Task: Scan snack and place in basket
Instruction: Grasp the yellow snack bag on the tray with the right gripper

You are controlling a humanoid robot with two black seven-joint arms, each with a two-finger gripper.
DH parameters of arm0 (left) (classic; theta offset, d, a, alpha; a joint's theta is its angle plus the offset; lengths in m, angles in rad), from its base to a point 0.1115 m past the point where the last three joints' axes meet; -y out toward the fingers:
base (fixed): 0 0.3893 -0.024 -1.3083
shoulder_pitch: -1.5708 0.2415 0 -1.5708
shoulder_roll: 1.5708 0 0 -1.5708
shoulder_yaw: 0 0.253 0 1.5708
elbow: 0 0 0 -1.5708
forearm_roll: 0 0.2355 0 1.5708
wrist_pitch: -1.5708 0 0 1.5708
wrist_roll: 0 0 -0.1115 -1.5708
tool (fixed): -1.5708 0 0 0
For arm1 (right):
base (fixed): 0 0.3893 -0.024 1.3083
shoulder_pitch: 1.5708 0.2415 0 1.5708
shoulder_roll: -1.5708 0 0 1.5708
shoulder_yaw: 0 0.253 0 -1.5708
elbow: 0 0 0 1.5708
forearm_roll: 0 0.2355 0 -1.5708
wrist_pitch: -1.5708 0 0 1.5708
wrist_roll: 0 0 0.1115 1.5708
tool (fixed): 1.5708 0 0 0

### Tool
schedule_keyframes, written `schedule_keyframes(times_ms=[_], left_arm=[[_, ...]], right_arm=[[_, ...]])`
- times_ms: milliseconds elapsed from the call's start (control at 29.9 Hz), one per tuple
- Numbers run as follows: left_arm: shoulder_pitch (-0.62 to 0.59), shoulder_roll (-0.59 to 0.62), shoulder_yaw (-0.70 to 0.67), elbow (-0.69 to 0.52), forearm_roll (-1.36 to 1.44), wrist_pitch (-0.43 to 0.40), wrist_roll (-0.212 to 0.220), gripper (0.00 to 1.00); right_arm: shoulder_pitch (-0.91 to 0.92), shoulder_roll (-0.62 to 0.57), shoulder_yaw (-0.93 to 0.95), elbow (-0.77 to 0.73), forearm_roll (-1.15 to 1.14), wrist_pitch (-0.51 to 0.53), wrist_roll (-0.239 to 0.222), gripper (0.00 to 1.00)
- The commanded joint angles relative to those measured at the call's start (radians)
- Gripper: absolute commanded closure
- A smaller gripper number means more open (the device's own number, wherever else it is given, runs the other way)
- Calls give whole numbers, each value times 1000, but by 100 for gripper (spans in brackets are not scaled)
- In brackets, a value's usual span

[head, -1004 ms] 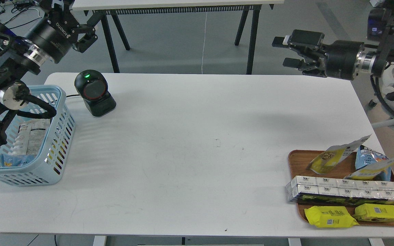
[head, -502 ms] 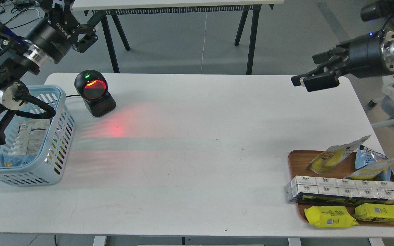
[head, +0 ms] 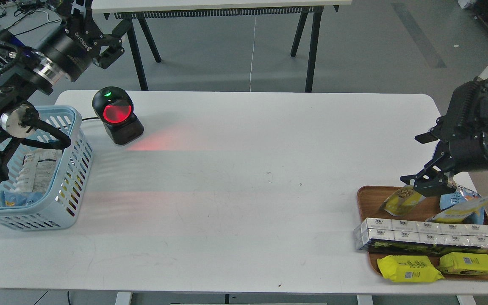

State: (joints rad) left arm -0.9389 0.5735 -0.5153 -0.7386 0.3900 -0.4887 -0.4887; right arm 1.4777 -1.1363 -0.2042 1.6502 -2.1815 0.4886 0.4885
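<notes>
The snack point(head: 400, 200), a pouch with a yellow lower part and a nut picture, leans at the back left of the brown wooden tray point(head: 364, 199); its white top is hidden behind my right gripper. My right gripper point(head: 415, 160) is open and hangs just above the pouch, its lower finger point(head: 430, 185) overlapping the pouch's top. The light blue basket point(head: 72, 169) stands at the table's left edge with a few packs inside. My left gripper point(head: 95, 25) is open and empty, raised beyond the table's far left corner.
A black barcode scanner point(head: 117, 115) with a red-lit window stands at the back left, casting red light on the table. The tray also holds a blue pouch, a second yellow pouch with a white top, a row of white boxes point(head: 430, 233) and two flat yellow packs point(head: 409, 268).
My right arm has swung from high over the table's far right edge down to just above the tray and the pouch. The scanner window has lit up red. The left arm barely moved.
</notes>
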Motion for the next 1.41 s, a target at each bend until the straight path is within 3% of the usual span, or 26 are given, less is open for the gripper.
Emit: schedule_keyframes(times_ms=[0, 368, 938, 1038, 1172, 1373], left_arm=[[2, 2, 0, 2, 1, 0, 0, 0], [6, 0, 0, 4, 7, 0, 0, 0], [9, -1, 0, 19, 7, 0, 0, 0], [9, -1, -2, 19, 7, 0, 0, 0], [9, -1, -2, 25, 7, 0, 0, 0], [9, -1, -2, 33, 7, 0, 0, 0]], right_arm=[[-16, 0, -1, -1, 0, 0, 0, 2], [-83, 3, -3, -18, 0, 0, 0, 3], [-169, 59, 0, -202, 0, 0, 0, 11], [-180, 85, 0, -239, 0, -41, 0, 27], [-186, 101, 6, -256, 0, -59, 0, 64], [-186, 108, 17, -254, 0, -67, 0, 95]])
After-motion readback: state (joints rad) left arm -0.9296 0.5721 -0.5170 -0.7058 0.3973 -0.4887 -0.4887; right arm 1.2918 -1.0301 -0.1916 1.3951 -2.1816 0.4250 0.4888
